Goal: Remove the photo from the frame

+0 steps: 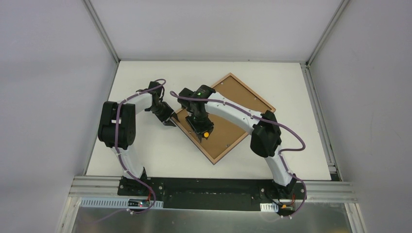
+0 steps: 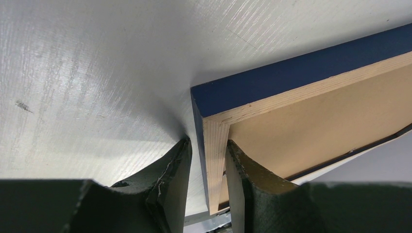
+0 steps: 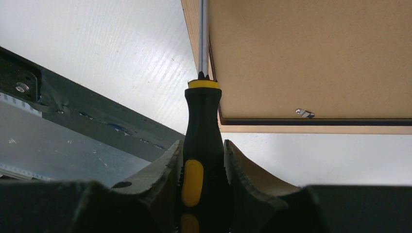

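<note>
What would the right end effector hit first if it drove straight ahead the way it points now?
The right end effector is shut on the screwdriver, whose shaft runs along the backing board edge, tip out of view. The end effector itself would probably meet the frame corner first; depth is unclear.

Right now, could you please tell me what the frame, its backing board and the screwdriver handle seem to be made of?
The frame looks like wood: pale grained back edge, outer side painted matte dark blue. The backing board seems to be brown fibreboard, finely speckled and dull. The screwdriver handle looks like black and yellow plastic or rubber.
</note>
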Controlling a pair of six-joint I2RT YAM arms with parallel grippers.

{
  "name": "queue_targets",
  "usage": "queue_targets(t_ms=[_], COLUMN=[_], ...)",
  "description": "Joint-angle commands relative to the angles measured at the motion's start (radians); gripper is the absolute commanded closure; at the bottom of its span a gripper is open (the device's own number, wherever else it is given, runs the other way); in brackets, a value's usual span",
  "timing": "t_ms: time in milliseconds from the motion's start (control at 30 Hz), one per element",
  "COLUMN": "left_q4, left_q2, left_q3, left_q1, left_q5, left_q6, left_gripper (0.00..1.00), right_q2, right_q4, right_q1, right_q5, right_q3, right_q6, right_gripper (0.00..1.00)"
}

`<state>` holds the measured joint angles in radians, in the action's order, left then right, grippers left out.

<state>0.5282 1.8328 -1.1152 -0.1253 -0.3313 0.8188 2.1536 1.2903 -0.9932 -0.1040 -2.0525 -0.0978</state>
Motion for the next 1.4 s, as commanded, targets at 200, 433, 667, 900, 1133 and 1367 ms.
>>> queue_targets(t_ms=[200,433,667,900,1133,1367], left_q4=[0.076,0.076,0.075,0.031,-0.393,-0.741], left_q2=[0.018,0.014,-0.021,-0.179,-0.360,-0.537], left_q3=[0.031,0.032,0.019,-0.050,0.093,0.229], left_q1=[-0.002,-0.002,-0.004,-0.011,-0.113,-0.351], left_q5=[0.075,0.061,0.013,-0.073,-0.448,-0.611], left_q6=[-0.032,-0.039,-0.099,-0.256,-0.249,-0.207], left_gripper=[0.67,0.66,0.55,0.34,0.32,0.30], right_q2=[-0.013,-0.037,-0.088,-0.336,-0.505,-0.613], right_q4=[0.089,0.044,0.033,-0.254,-0.401,-0.430], right_q1=[-0.029,-0.030,0.006,0.172,0.329,0.370], right_q5=[-0.005,0.139,0.139,-0.255,-0.726,-0.986], right_q3=[-0.049,-0.099,-0.101,0.316,0.642,0.773], right_q6=[0.006,-0.010,-0.043,-0.083,-0.086,-0.063], right_gripper=[1.00,1.00,1.00,1.00,1.00,1.00])
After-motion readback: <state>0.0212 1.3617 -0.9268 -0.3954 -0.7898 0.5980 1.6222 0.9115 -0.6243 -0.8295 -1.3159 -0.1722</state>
